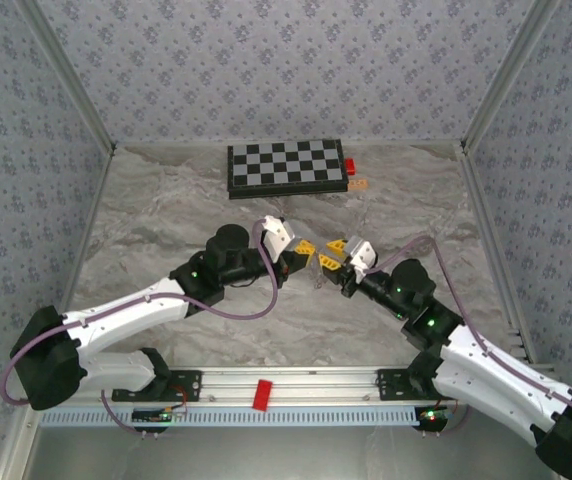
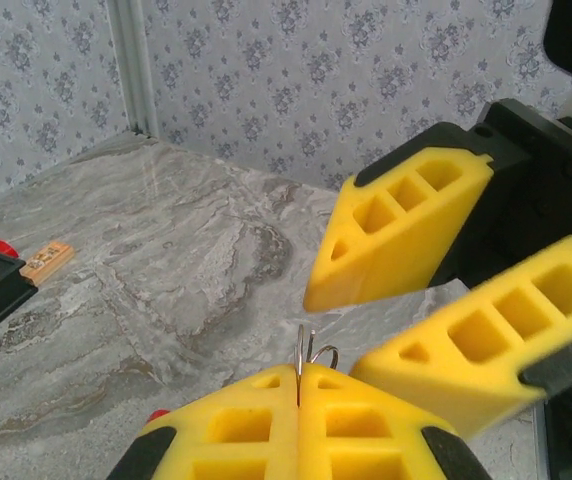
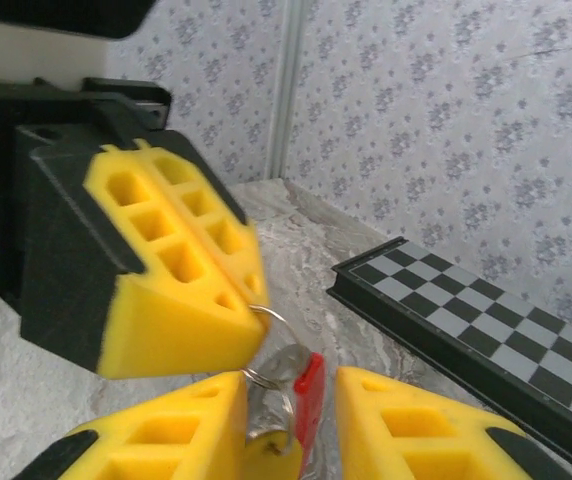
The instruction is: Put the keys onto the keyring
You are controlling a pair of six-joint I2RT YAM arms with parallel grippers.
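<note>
Pinching the thin grey keyring [image 2: 300, 352], a red key hanging from it, edge-on between its closed yellow foam pads, the left hand [image 1: 304, 248] holds it at mid-frame over the marbled grey worktop [image 1: 166, 220]. Just right of it, the right hand [image 3: 294, 390] stands with its fingers apart, straddling the red key. Threading looks already begun, with keys on the ring; the tiny orange block [image 1: 359, 184] lies further right and higher up, beside the black-and-white chessboard [image 1: 286, 165]. Next, the right hand probably must back away from the keys.

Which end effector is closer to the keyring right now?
Left. The left end effector is shut on the keyring, pinching its wire. The right end effector is open, its fingers on either side of the ring.
</note>
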